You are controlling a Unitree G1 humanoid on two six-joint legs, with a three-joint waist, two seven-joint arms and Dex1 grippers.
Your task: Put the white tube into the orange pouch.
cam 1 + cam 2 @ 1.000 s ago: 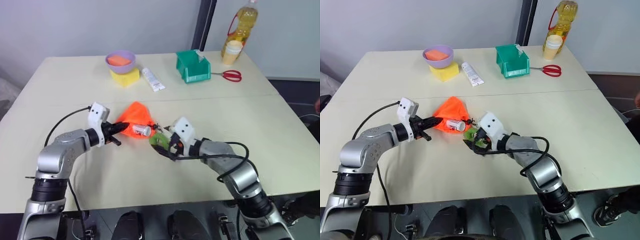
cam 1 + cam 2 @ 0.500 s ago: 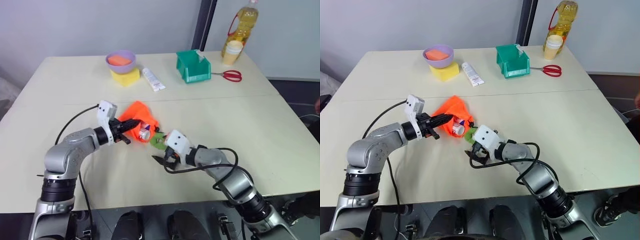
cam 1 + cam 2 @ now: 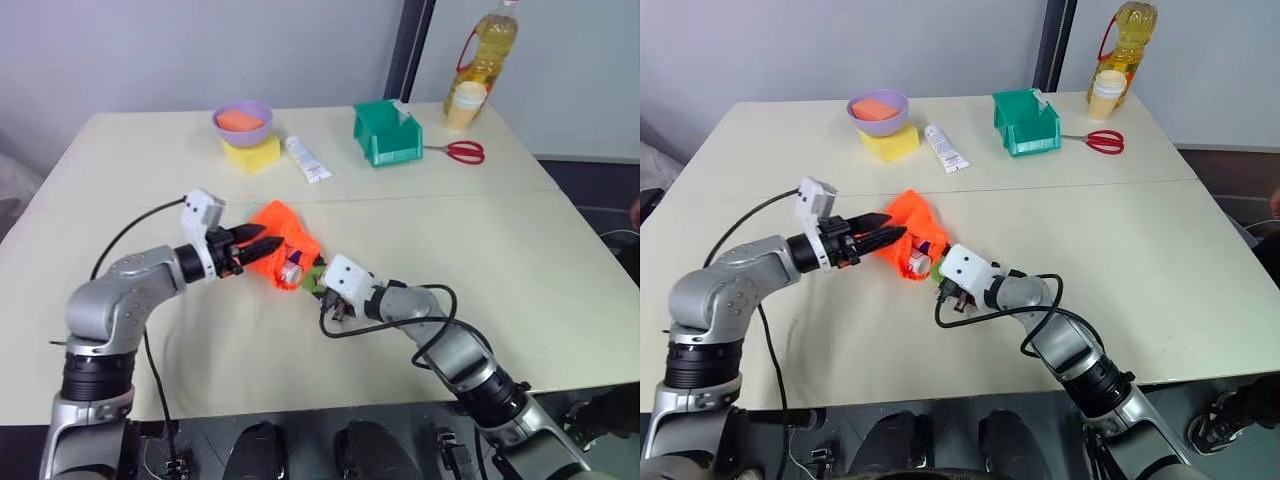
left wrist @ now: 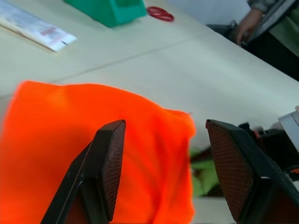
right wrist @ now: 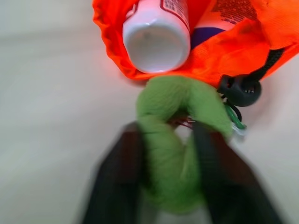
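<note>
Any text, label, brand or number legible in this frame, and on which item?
None can be read.
White tube in the orange pouch: red print by the cap, too blurred.
Flat white tube lying near the green bin: grey and red print, too small.
Oil bottle: no readable label.

We count two white tubes (image 3: 292, 269) (image 3: 306, 160), one orange pouch (image 3: 283, 243), one green bin (image 3: 386, 133), one scissors (image 3: 461, 151), one bottle (image 3: 486, 50), one bowl (image 3: 242, 122), one yellow sponge (image 3: 250, 154)

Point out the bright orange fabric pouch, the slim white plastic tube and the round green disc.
bright orange fabric pouch (image 3: 283, 232): left eye view, upper cloth.
slim white plastic tube (image 5: 156, 38): right wrist view, pale cap end sticking out of the pouch's mouth.
round green disc (image 5: 174, 142): right wrist view, its middle, between the right tool's fingers.
</note>
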